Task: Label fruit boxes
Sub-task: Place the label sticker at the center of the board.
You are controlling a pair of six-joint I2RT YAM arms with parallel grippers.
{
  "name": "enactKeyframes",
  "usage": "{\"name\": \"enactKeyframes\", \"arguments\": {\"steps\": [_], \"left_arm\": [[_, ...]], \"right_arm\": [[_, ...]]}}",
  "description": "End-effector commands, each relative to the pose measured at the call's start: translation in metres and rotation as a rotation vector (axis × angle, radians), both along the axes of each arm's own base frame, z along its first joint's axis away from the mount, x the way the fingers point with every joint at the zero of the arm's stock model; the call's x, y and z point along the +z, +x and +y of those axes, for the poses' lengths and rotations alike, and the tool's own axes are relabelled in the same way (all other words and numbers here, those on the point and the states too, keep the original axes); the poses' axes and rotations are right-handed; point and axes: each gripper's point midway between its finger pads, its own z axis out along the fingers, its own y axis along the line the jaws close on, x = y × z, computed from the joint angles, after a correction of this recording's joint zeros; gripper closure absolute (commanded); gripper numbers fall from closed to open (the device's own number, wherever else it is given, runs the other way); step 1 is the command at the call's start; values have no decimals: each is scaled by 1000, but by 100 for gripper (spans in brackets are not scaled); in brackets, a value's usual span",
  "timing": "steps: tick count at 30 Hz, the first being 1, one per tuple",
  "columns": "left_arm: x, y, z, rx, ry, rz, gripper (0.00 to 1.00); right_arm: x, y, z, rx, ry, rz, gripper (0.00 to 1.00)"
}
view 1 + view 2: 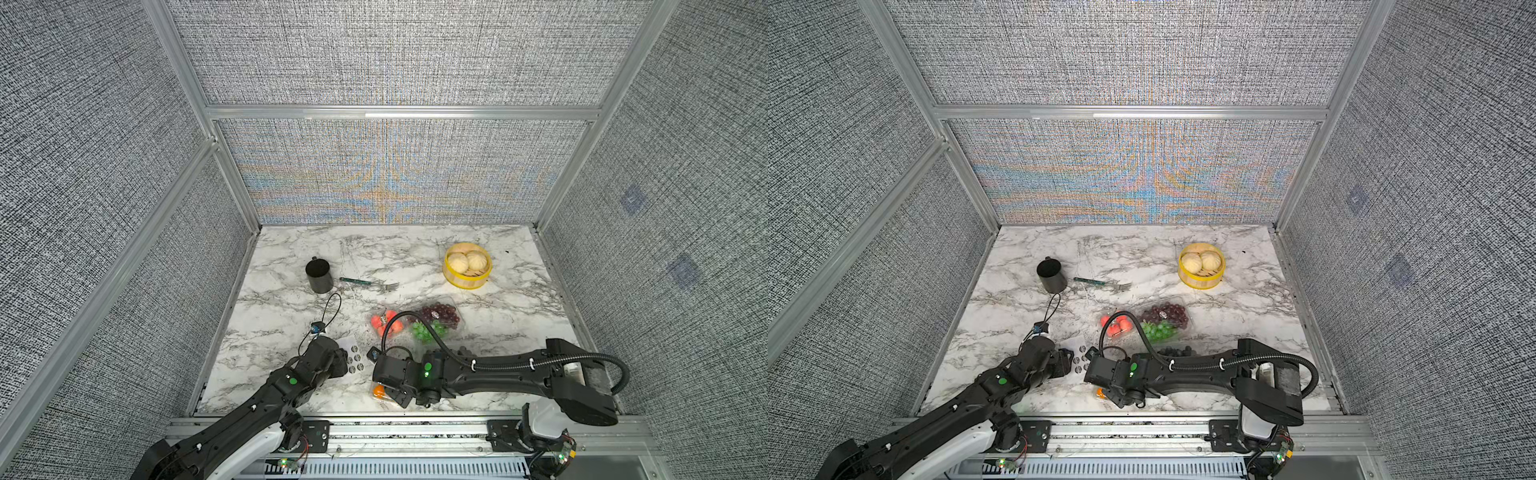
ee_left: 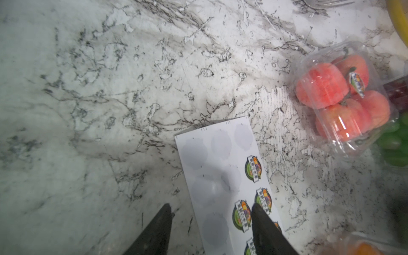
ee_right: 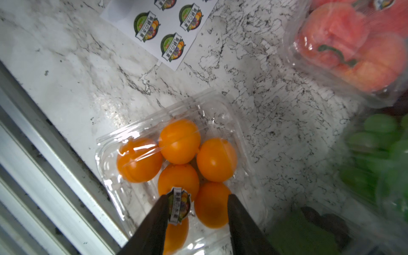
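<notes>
1. Where the worktop meets its front rail, the orange-ball box lies just inside the edge. It is directly under the right gripper, whose jaws stand spread with one sticker clinging to a fingertip.
2. Beside it the left gripper, also spread, hangs over the sticker sheet, with open marble on its outer side.
3. Just beyond the right gripper, the red-fruit box, the red-green grape box and the dark grape box crowd together, the last half hidden by the arm.
4. Well beyond both grippers lie a fork, a black cup and a steamer, with bare worktop around them.
5. Counted: four boxes, six orange balls, two buns, one lid sticker on the red-fruit box.
</notes>
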Motion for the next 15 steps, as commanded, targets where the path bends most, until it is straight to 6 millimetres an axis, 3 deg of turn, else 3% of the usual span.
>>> {"name": "enactKeyframes", "arguments": {"steps": [1, 7, 8, 10, 15], "left_arm": [[4, 4, -4, 4, -24, -11, 41], [3, 6, -9, 9, -18, 24, 18], [2, 7, -9, 15, -5, 31, 14], [-3, 8, -10, 20, 20, 58, 11], [-18, 7, -11, 20, 111, 152, 7]], "right_arm": [[0, -3, -4, 5, -11, 13, 53], [42, 3, 14, 29, 122, -48, 47], [50, 5, 17, 35, 147, -59, 41], [66, 11, 19, 33, 189, -103, 3], [101, 35, 9, -18, 272, -190, 1]]}}
